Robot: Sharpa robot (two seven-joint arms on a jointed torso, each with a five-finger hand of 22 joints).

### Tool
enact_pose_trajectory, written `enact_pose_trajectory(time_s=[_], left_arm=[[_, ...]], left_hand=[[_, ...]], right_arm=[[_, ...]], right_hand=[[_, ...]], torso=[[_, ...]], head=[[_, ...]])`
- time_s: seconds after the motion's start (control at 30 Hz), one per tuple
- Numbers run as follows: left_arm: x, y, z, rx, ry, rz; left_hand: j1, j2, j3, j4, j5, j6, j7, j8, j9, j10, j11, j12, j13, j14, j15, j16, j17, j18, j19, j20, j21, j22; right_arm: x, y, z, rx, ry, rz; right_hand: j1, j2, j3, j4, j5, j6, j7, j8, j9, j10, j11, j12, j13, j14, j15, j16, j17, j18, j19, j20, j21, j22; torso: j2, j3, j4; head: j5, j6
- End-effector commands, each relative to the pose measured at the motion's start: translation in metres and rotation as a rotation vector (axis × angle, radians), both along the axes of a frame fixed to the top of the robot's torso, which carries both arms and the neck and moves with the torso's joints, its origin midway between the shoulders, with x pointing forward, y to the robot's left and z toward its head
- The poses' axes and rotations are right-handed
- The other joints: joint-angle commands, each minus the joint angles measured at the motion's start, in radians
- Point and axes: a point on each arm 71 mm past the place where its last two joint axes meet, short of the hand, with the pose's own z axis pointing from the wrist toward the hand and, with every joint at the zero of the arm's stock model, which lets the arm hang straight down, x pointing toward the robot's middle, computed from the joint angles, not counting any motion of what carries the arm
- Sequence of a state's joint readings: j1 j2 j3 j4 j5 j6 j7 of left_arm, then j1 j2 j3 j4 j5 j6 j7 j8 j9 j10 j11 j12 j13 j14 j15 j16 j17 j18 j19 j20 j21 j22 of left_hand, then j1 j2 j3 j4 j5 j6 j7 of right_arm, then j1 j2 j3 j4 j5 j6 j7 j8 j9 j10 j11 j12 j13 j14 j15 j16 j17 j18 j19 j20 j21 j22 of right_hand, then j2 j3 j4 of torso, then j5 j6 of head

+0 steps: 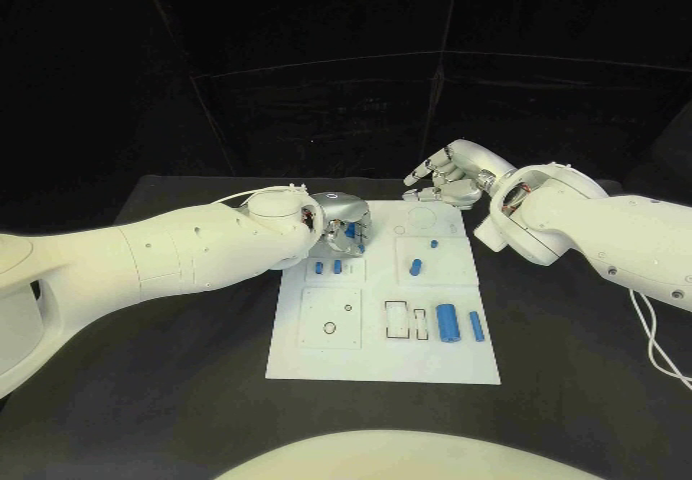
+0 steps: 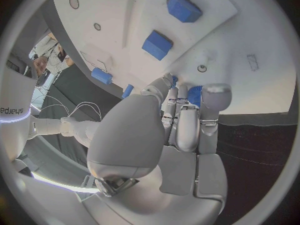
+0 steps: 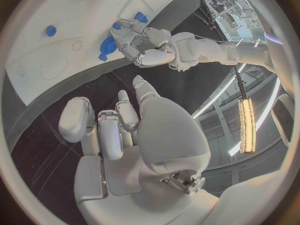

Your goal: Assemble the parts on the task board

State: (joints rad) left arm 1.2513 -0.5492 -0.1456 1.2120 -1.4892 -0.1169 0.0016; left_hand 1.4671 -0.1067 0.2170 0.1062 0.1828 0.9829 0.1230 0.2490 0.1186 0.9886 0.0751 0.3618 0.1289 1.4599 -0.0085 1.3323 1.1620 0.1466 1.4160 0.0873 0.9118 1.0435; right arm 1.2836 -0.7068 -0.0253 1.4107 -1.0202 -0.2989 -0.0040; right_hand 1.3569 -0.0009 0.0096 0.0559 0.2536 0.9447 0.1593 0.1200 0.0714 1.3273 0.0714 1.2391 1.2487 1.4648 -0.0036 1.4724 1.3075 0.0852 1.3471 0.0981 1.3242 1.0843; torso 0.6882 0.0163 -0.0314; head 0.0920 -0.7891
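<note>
In the left wrist view, left hand (image 2: 181, 110) pinches blue part (image 2: 194, 95).

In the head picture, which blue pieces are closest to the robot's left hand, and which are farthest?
1. Two small blue blocks, just below the left hand, too close to rank.
2. Small blue peg, mid-board.
3. Slim blue cylinder, lower right.

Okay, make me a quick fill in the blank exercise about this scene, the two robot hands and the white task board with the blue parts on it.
1. The task board lies on a table whose colour is ____.
2. The hand down on the board, fingers closed around a blue part, is the ____ hand.
3. The right hand hovers beyond the board's far edge and holds ____.
4. The largest blue cylinder lies on the side of the board nearer the robot's ____ arm.

Missing words: black; left; nothing; right
</note>
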Motion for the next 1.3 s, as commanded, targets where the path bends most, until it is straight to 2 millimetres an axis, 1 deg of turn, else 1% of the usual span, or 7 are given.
enact_pose_trajectory(time_s=[0.03, 0.37, 0.5, 0.63, 1.0, 1.17, 1.3], left_arm=[[0.0, -0.001, -0.001, 0.027, 0.018, -0.009], [-0.001, -0.002, -0.003, 0.042, 0.035, -0.006], [0.0, -0.002, -0.003, 0.041, 0.03, -0.001], [0.001, -0.003, -0.001, 0.02, 0.005, 0.002], [-0.005, -0.001, 0.007, -0.049, -0.056, -0.023], [-0.008, 0.004, 0.016, -0.082, -0.068, -0.02], [-0.011, 0.014, 0.022, -0.103, -0.071, 0.002]], left_hand=[[-0.003, 0.008, 0.008, 0.001, -0.004, 0.009, -0.001, -0.005, -0.002, 0.013, -0.001, -0.007, -0.004, 0.016, -0.003, 0.002, -0.003, -0.021, 0.009, 0.0, 0.009, 0.006], [-0.002, 0.009, 0.019, 0.0, -0.004, 0.027, -0.002, -0.01, -0.003, 0.036, -0.004, -0.019, -0.013, 0.015, -0.005, 0.002, -0.009, -0.024, 0.011, -0.002, 0.029, 0.024], [0.014, 0.022, 0.043, -0.011, -0.006, 0.044, -0.001, -0.013, -0.003, 0.059, -0.008, -0.027, -0.019, 0.016, -0.009, 0.006, -0.01, -0.027, 0.014, -0.004, 0.05, 0.043], [0.058, 0.038, 0.1, -0.051, -0.046, 0.07, 0.001, -0.017, -0.002, 0.11, -0.016, -0.029, -0.019, 0.018, -0.016, 0.008, -0.014, -0.047, 0.04, -0.012, 0.16, 0.132], [0.028, 0.02, 0.193, -0.097, -0.05, 0.099, 0.005, -0.048, -0.005, 0.148, -0.013, -0.076, -0.023, 0.019, -0.013, 0.01, -0.029, -0.054, 0.039, -0.012, 0.206, 0.179], [0.015, 0.014, 0.202, -0.101, -0.051, 0.102, 0.007, -0.054, -0.005, 0.153, -0.013, -0.085, -0.023, 0.02, -0.013, 0.012, -0.028, -0.055, 0.039, -0.011, 0.215, 0.187], [0.009, 0.012, 0.204, -0.102, -0.052, 0.104, 0.007, -0.056, -0.005, 0.155, -0.013, -0.089, -0.023, 0.02, -0.013, 0.012, -0.03, -0.056, 0.04, -0.011, 0.22, 0.192]], right_arm=[[0.0, 0.002, 0.001, 0.002, -0.007, 0.011], [0.0, 0.002, 0.002, 0.003, -0.007, 0.012], [0.0, 0.002, 0.002, 0.003, -0.007, 0.012], [0.0, 0.002, 0.002, 0.003, -0.007, 0.012], [0.0, 0.001, 0.001, 0.002, -0.008, 0.009], [0.001, 0.0, 0.001, 0.002, -0.008, 0.007], [0.001, -0.001, 0.001, 0.001, -0.008, 0.004]], right_hand=[[-0.004, 0.003, 0.001, 0.005, 0.003, -0.003, -0.002, 0.005, -0.001, -0.003, -0.003, 0.004, 0.001, 0.069, -0.005, -0.003, 0.103, 0.01, -0.005, 0.0, -0.003, 0.0], [-0.004, 0.003, 0.001, 0.005, 0.003, -0.003, -0.002, 0.005, -0.001, -0.003, -0.003, 0.004, 0.001, 0.069, -0.005, -0.003, 0.103, 0.01, -0.005, 0.0, -0.003, 0.0], [-0.004, 0.003, 0.001, 0.005, 0.003, -0.003, -0.002, 0.005, -0.001, -0.003, -0.003, 0.004, 0.001, 0.069, -0.005, -0.003, 0.103, 0.01, -0.005, 0.0, -0.003, 0.0], [-0.004, 0.003, 0.001, 0.005, 0.003, -0.003, -0.002, 0.005, -0.001, -0.003, -0.003, 0.004, 0.001, 0.069, -0.005, -0.003, 0.103, 0.01, -0.005, 0.0, -0.003, 0.0], [-0.004, 0.005, 0.001, 0.006, 0.004, -0.003, -0.002, 0.005, -0.001, -0.002, -0.003, 0.005, 0.002, 0.069, -0.005, -0.002, 0.104, 0.01, -0.005, 0.0, -0.003, 0.0], [-0.004, 0.005, 0.001, 0.006, 0.004, -0.003, -0.002, 0.005, -0.001, -0.002, -0.003, 0.005, 0.002, 0.069, -0.005, -0.002, 0.104, 0.01, -0.005, 0.0, -0.003, 0.0], [-0.004, 0.005, 0.001, 0.006, 0.004, -0.003, -0.002, 0.005, -0.001, -0.002, -0.003, 0.005, 0.002, 0.069, -0.005, -0.002, 0.104, 0.01, -0.005, 0.0, -0.003, 0.0]], torso=[[0.0, 0.0, 0.0009], [-0.001, 0.0001, -0.0001], [-0.001, -0.0001, 0.0], [0.0, -0.0002, 0.0003], [-0.002, -0.0005, 0.0027], [-0.002, -0.0013, 0.0048], [-0.001, -0.0022, 0.0034]], head=[[0.001, -0.002], [0.002, -0.004], [0.001, -0.004], [0.003, -0.002], [0.004, 0.003], [0.002, 0.004], [0.002, 0.005]])
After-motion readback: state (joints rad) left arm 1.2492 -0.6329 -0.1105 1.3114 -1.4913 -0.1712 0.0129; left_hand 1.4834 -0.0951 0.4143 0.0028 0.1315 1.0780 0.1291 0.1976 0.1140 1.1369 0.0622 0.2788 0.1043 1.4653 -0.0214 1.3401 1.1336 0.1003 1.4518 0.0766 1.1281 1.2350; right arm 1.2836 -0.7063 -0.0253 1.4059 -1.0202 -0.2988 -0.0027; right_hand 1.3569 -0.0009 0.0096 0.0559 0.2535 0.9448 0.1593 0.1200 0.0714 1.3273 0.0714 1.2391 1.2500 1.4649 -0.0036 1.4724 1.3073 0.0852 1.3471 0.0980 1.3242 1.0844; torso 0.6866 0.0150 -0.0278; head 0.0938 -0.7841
